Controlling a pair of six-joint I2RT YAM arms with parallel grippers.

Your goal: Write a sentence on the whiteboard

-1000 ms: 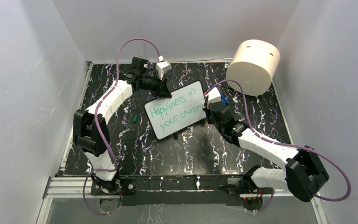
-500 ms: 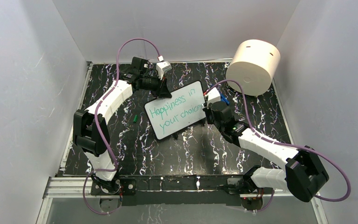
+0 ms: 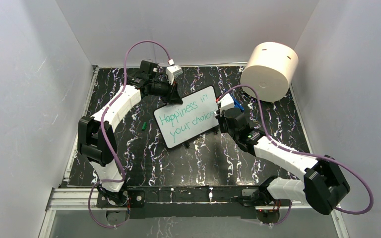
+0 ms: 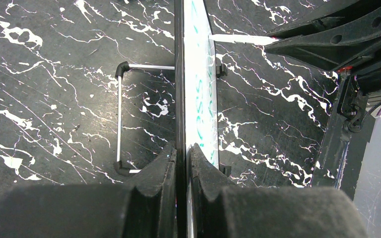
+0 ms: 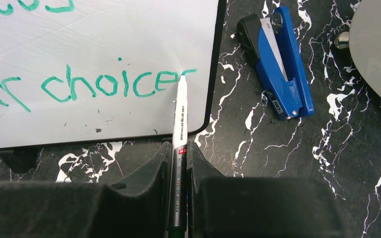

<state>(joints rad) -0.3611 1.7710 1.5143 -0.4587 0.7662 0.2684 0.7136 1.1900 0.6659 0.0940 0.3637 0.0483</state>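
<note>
finishing the sentence [image 5: 104,84] on the whiteboard [image 3: 187,130], propped mid-worktop [image 3: 144,158]: left fingers [image 4: 167,161] are pinching its edge, right fingers [image 5: 161,163] are gripping the marker [image 5: 180,119], tip touching after "choice"; probably little is remaining.

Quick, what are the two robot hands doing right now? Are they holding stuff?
Left gripper: closed, pinching the edge of the whiteboard.
Right gripper: closed, holding a pen.

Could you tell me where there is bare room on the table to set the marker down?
The table is bare between the whiteboard and the arm bases. It is crowded around the right gripper: marker, stapler, cylinder.
</note>
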